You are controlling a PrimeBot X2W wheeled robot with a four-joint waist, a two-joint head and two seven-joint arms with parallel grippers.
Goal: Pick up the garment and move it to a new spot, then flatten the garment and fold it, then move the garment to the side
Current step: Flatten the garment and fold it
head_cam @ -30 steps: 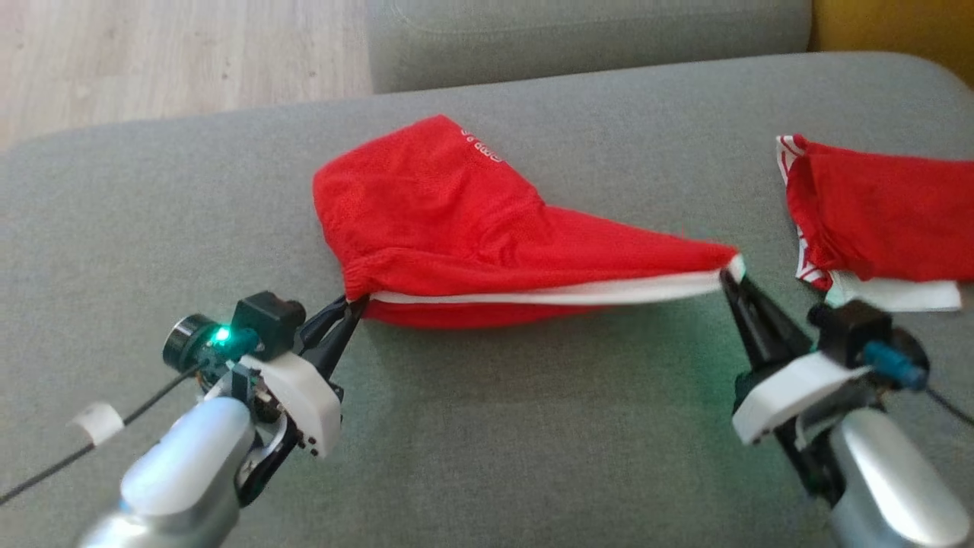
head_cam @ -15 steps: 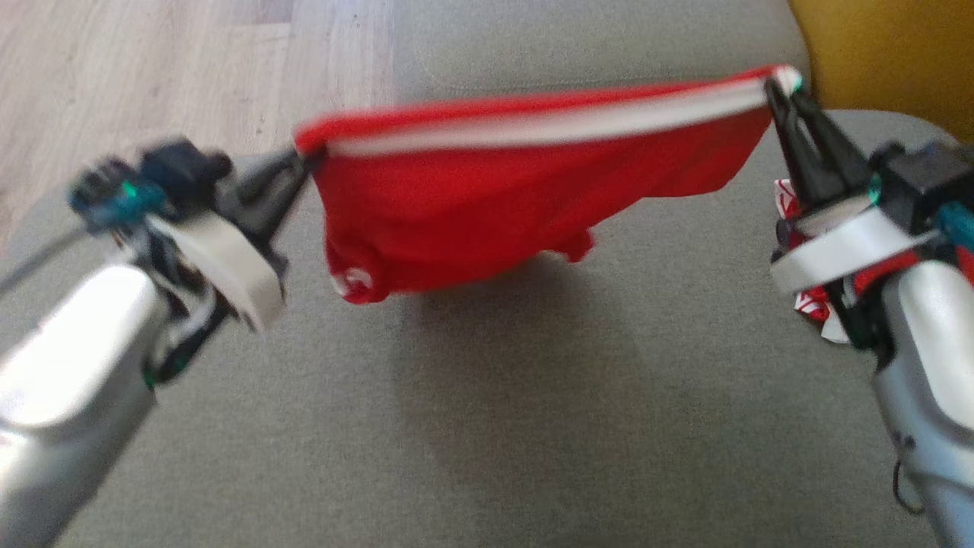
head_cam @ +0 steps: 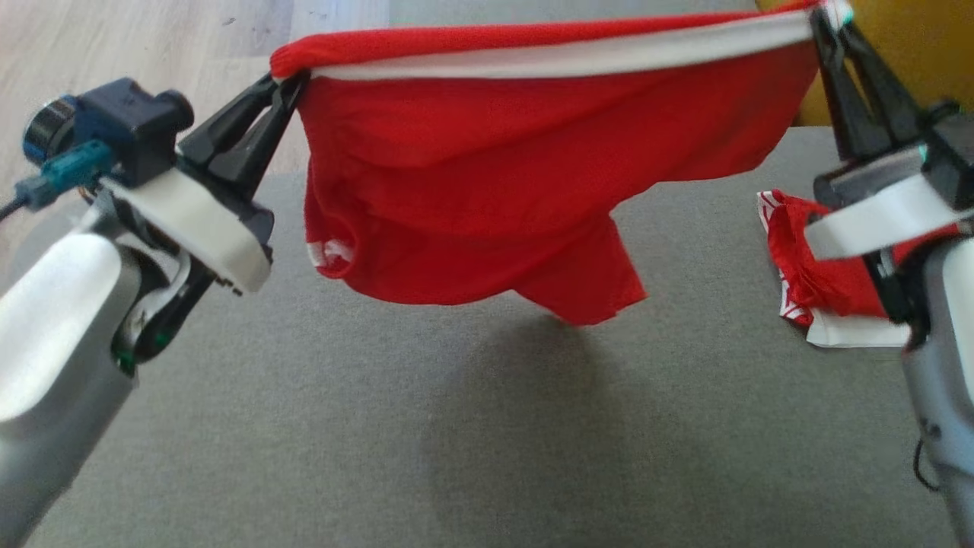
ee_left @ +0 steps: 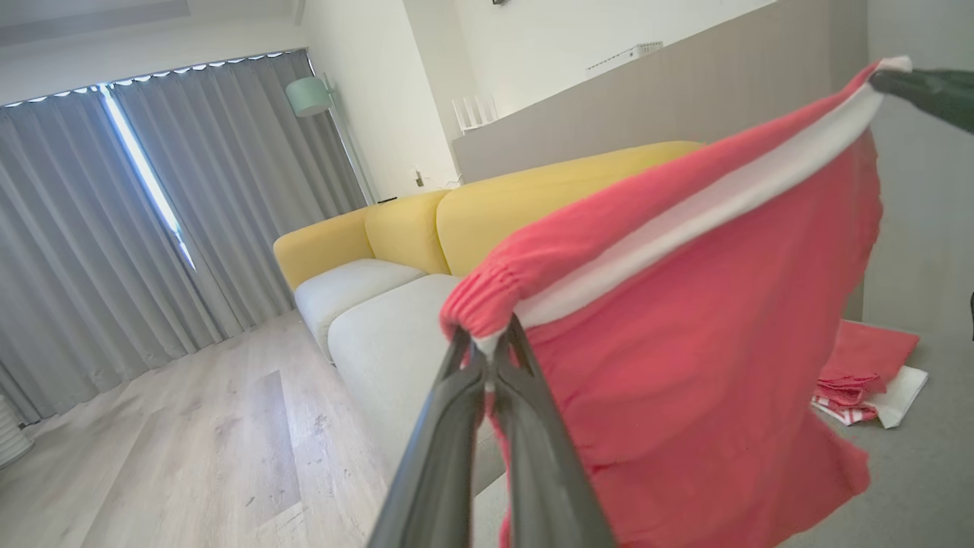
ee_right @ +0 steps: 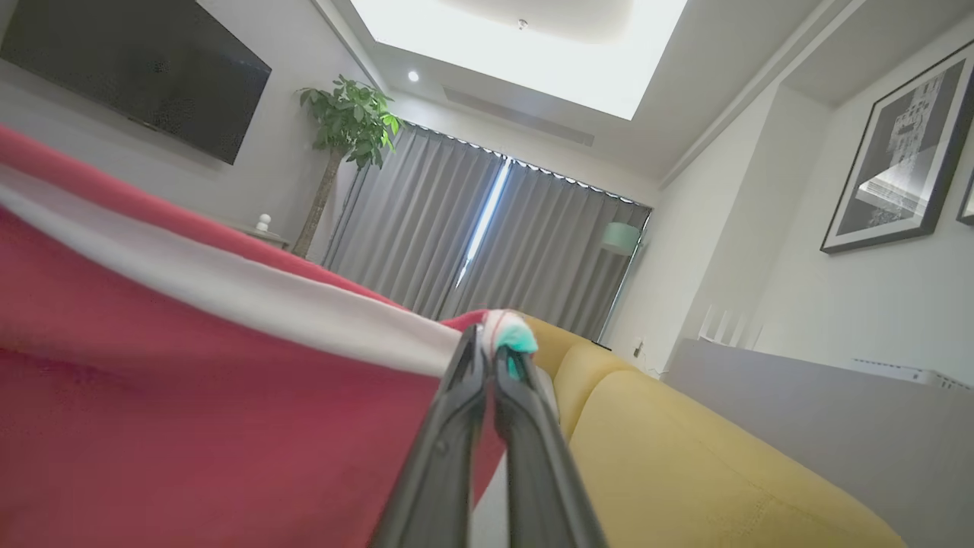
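The garment (head_cam: 487, 175) is a red piece with a white band along its top edge. It hangs stretched in the air above the grey cushion (head_cam: 380, 426). My left gripper (head_cam: 289, 80) is shut on its left top corner, and my right gripper (head_cam: 825, 19) is shut on its right top corner. The lower part of the cloth droops free, casting a shadow on the cushion. In the left wrist view the garment (ee_left: 685, 320) spreads rightward from my left gripper (ee_left: 491, 342). In the right wrist view my right gripper (ee_right: 487, 346) pinches the band of the garment (ee_right: 190, 396).
A second red and white garment (head_cam: 818, 274) lies folded on the cushion at the right, partly behind my right arm. Wood floor (head_cam: 114, 46) lies beyond the cushion at the left. A yellow sofa (ee_left: 472, 221) stands behind.
Both grippers have risen, lifting the garment off the cushion until it hangs taut between them. The head camera has shifted too.
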